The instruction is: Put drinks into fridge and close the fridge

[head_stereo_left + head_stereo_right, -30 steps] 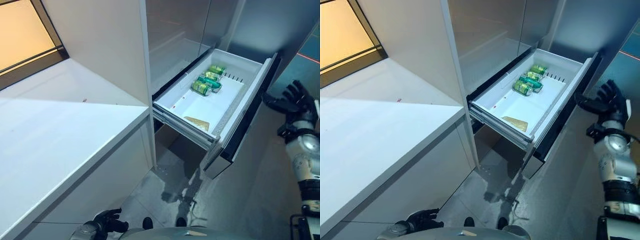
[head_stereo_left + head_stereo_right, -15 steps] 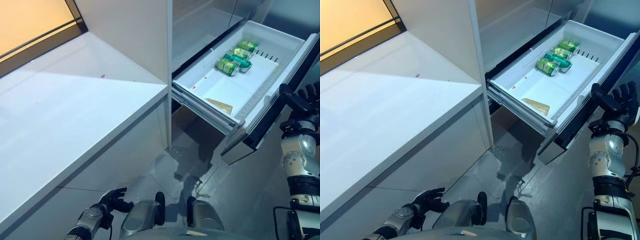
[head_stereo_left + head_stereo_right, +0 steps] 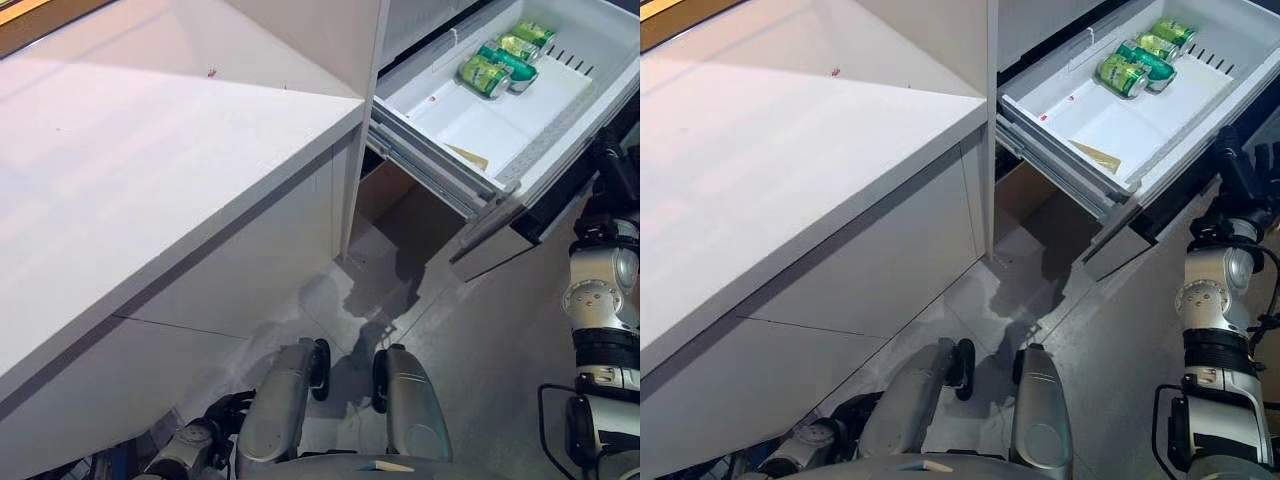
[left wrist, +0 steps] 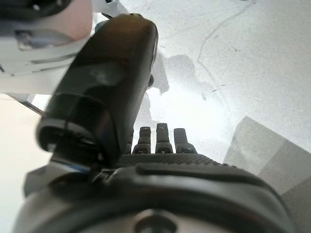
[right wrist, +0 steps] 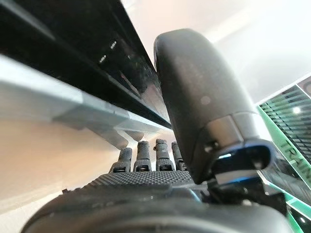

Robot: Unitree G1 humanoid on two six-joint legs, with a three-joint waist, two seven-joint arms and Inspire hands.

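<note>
Green cans [image 3: 497, 63] lie on their sides at the back of the open white fridge drawer [image 3: 430, 150]. My right hand [image 3: 1238, 172] is open, its straight fingers [image 5: 146, 151] at the drawer's dark front panel [image 5: 87, 43]; whether they touch it I cannot tell. My left hand [image 3: 222, 416] hangs low by the floor, open and empty, with its fingers [image 4: 160, 137] straight.
A tan card [image 3: 471, 157] lies on the drawer's floor near its front. A long white counter [image 3: 150, 150] stands to the left of the fridge, its corner close to the drawer. Grey floor [image 3: 480, 330] lies below the drawer.
The camera has tilted down and moved nearer, so the whole picture shifted. My right hand has come from beside the drawer up to its dark front panel. The cans have not moved.
</note>
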